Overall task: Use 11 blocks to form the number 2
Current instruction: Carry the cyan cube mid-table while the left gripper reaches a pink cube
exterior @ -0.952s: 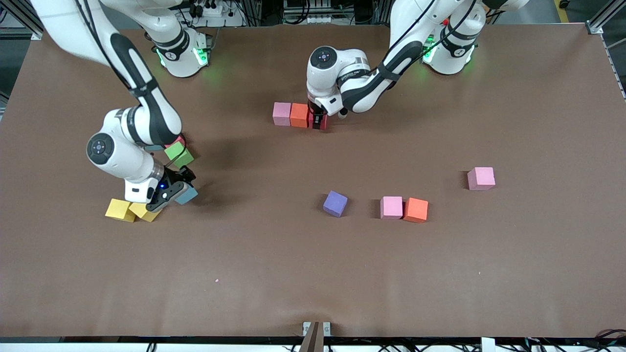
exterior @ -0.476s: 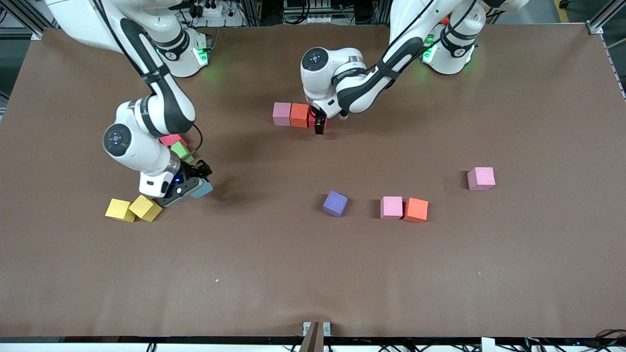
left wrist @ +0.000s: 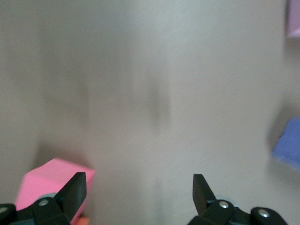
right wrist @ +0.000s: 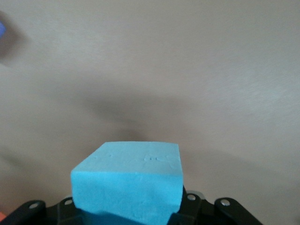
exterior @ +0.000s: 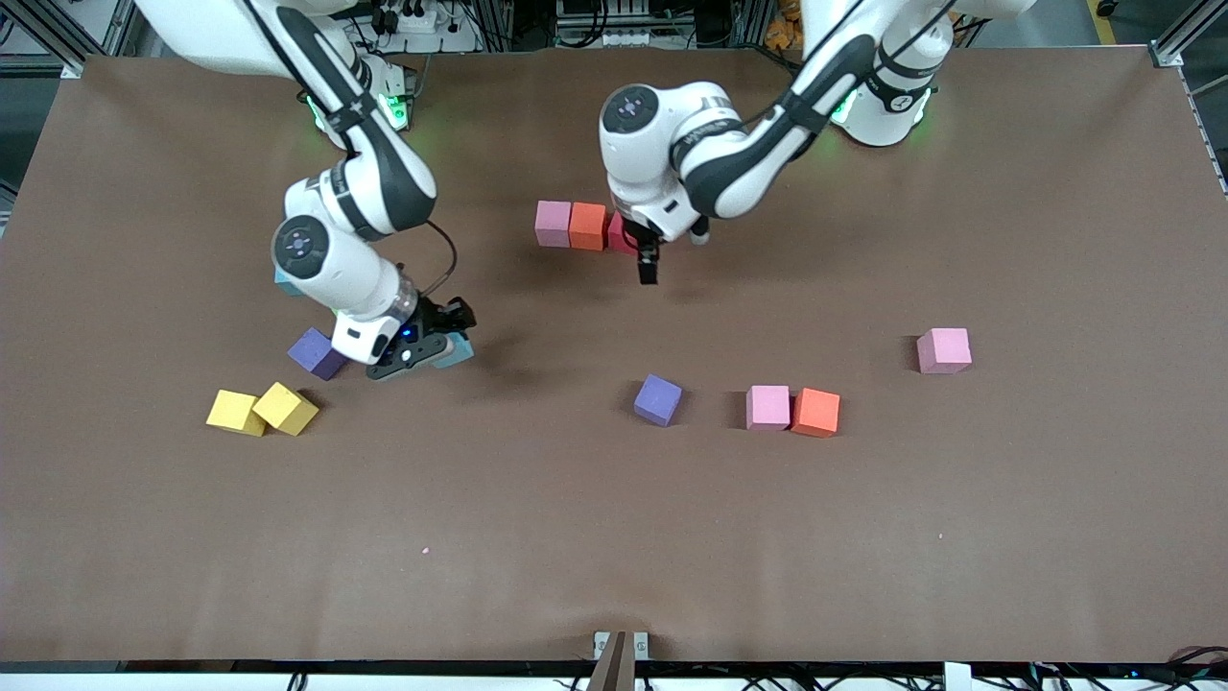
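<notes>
Between the fingers of your right gripper [exterior: 443, 347] sits the light blue cube [right wrist: 129, 180], clamped and lifted clear of the brown table [exterior: 576, 537]; the right wrist view shows it filling the jaws with bare table under it. The gripper hangs over the table toward the right arm's end, just beside a purple cube [exterior: 316, 352] that rests on the surface. Nearer the front camera than that purple cube lie the two yellow cubes [exterior: 259, 410], touching each other.

Your left gripper [exterior: 649, 261] has its jaws spread wide and holds nothing. In the left wrist view the red cube [left wrist: 52, 183] shows beside one finger, free of the grip. That red cube [exterior: 620, 234] ends a row of three with an orange cube [exterior: 587, 226] in the middle and a light pink cube [exterior: 553, 223] at the end toward the right arm; the three touch side by side, and they are all there is of the number 2.

Nearer the front camera, a second purple cube [exterior: 658, 399] stands alone. Beside it, toward the left arm's end, a light pink cube [exterior: 768, 407] touches an orange cube [exterior: 815, 412]. Another light pink cube [exterior: 944, 349] sits well apart from them.
</notes>
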